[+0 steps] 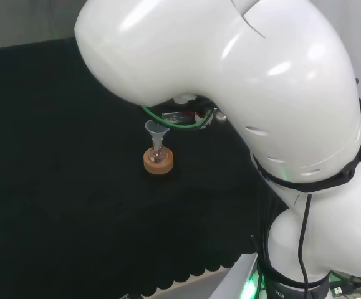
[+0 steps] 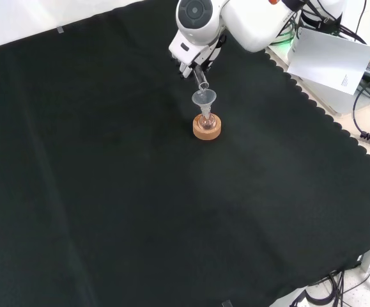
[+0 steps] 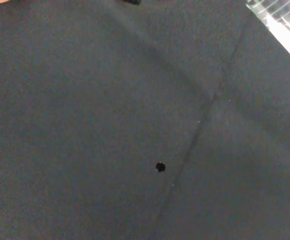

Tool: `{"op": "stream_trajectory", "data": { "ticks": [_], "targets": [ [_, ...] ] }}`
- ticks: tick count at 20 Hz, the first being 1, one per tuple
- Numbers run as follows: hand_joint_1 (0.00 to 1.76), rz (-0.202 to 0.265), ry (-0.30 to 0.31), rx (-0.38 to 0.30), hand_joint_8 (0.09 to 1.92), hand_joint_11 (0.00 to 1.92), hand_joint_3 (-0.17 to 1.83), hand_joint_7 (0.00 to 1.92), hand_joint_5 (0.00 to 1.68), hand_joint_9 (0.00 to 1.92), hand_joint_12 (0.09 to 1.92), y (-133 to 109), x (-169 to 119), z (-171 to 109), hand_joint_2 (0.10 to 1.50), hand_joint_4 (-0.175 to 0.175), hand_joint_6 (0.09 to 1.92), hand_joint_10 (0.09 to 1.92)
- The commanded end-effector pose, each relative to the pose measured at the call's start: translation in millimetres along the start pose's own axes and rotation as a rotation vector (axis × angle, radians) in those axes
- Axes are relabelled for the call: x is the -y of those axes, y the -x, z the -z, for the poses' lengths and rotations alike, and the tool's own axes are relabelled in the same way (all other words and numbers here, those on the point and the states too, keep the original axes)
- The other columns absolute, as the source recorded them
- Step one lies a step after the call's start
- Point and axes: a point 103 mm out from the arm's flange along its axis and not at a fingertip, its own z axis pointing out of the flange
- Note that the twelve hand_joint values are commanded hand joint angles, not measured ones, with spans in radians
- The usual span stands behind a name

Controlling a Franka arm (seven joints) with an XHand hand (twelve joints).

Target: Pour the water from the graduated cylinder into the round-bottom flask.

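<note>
The hand clasps the tilted graduated cylinder over the funnel; flask on cork ring.

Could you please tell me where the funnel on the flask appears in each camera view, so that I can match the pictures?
Head view: the funnel is near the centre, just left of the arm's big white link, in the flask's neck.
Front view: the funnel is upper centre, below the tilted cylinder.
Wrist view: I cannot find it; I see black cloth.
Shared landmark: the cork ring under the flask.
</note>
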Motion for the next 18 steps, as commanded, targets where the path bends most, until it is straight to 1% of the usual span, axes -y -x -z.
{"op": "stream_trajectory", "data": {
  "ticks": [1,10,18],
  "targets": [
    [1.28,-0.012,-0.011,0.035,0.82,1.28,0.0,1.11,1.08,1.51,0.71,0.5,-1.6,4.4,1.06,-0.175,0.85,0.09],
    [1.28,-0.021,-0.011,0.063,0.83,1.28,0.0,1.11,1.08,1.51,0.71,-0.6,0.6,9.1,1.06,-0.175,0.85,0.09],
    [1.28,-0.02,-0.017,0.068,0.83,1.28,0.0,1.11,1.08,1.51,0.71,0.3,3.1,11.9,1.06,-0.175,0.85,0.09]
  ]
}}
